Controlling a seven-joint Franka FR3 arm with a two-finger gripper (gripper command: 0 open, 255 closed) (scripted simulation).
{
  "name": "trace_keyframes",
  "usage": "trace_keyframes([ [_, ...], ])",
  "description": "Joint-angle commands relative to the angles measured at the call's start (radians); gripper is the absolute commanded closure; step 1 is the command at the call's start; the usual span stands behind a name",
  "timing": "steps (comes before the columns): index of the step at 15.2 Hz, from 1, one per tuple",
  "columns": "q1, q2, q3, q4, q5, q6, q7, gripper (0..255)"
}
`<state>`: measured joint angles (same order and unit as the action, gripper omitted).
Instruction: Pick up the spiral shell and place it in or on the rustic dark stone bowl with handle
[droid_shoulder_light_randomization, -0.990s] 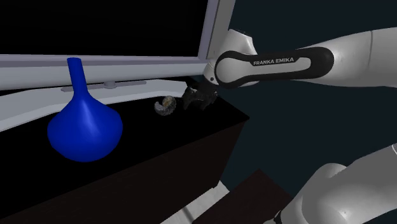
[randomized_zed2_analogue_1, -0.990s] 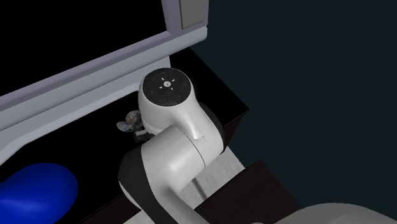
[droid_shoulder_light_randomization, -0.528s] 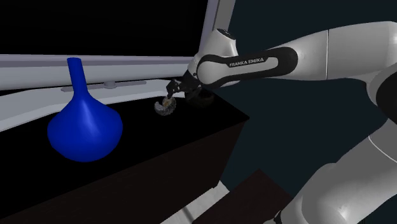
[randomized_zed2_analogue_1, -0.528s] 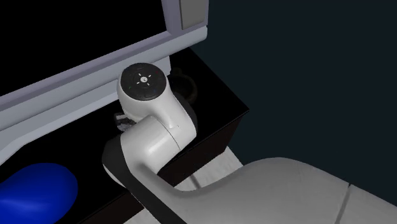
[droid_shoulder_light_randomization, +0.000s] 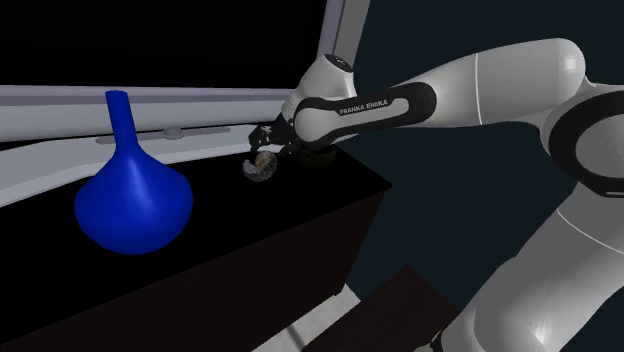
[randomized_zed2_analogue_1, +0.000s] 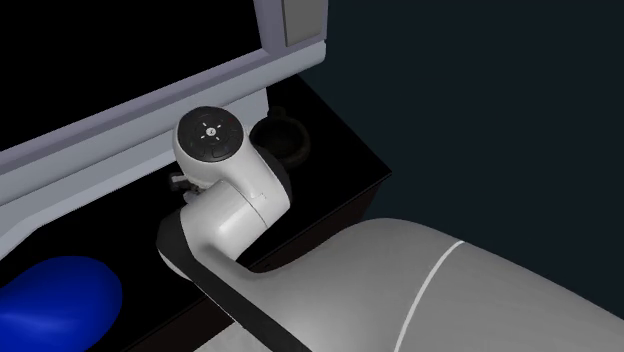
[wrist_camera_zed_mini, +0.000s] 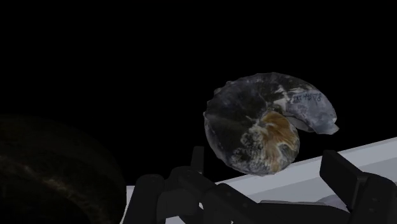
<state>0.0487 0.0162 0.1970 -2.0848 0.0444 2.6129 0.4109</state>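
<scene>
The spiral shell, grey with a brown whorl, lies on the dark cabinet top below the window ledge. My black gripper hovers just above and behind it, open. In the wrist view the shell sits ahead of the gripper, between the spread fingers and untouched by them. The dark stone bowl with its handle stands on the same top, towards the corner at the second exterior view's right of the wrist. Beside the gripper, its dim rim shows in the wrist view.
A large blue vase with a thin neck stands on the top at the shoulder view's left. A pale window frame and ledge run behind the shell. The cabinet top ends at an edge near the bowl.
The arm has swung towards the shoulder view's left, carrying the gripper from beside the bowl to just over the shell. The bowl has come into sight. The shell has not moved.
</scene>
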Motion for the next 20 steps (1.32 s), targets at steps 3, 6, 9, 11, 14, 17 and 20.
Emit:
trace_keyframes([
  [3, 0.0, 0.033, -0.001, 0.006, -0.009, 0.027, 0.003, 0],
  [6, 0.0, 0.033, -0.001, 0.006, -0.009, 0.027, 0.003, 0],
  [9, 0.0, 0.033, -0.001, 0.006, -0.009, 0.027, 0.003, 0],
  [11, 0.0, 0.033, -0.001, 0.006, -0.009, 0.027, 0.003, 255],
  [14, 0.0, 0.033, -0.001, 0.006, -0.009, 0.027, 0.004, 255],
  [17, 0.0, 0.033, -0.001, 0.006, -0.009, 0.027, 0.003, 255],
  [20, 0.0, 0.027, -0.001, 0.014, -0.008, 0.014, 0.003, 255],
])
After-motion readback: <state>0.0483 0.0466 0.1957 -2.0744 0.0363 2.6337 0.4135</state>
